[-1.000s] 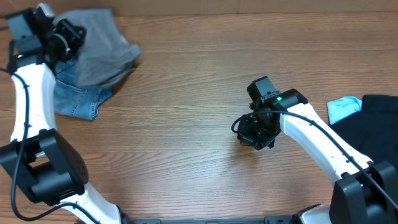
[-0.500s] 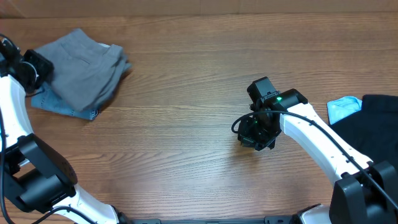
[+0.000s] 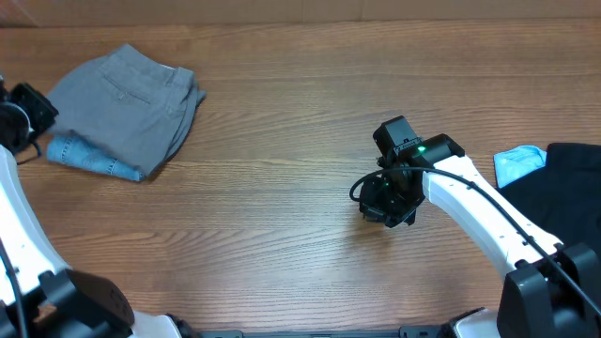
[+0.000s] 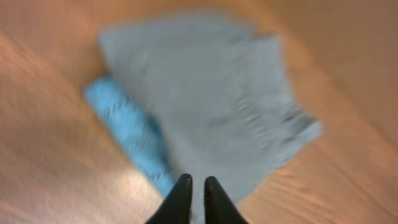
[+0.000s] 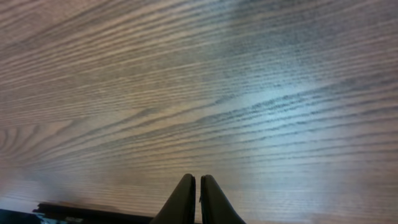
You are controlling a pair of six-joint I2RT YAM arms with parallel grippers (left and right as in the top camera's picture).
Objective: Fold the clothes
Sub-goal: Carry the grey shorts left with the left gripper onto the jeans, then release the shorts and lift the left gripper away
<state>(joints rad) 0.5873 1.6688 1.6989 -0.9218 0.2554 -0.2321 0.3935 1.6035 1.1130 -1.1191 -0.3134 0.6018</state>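
Grey cotton shorts (image 3: 127, 99), folded, ten o'clock, atop denim-blue garment (image 3: 89, 158). Left gripper (image 4: 198, 190), right gripper (image 5: 198, 186): fingers together, empty. Stacking not quite done; next calls for adjusting grey shorts on the stack.

The left arm (image 3: 17, 221) and right arm (image 3: 474, 208) had white link shells joined by black housings. A green indicator lamp (image 3: 420, 147) glowed at the right wrist, beside a looped black cable (image 3: 356, 191). The left hand (image 4: 193, 199) and right hand (image 5: 195, 200) each had two black tapered fingers (image 4: 179, 200).
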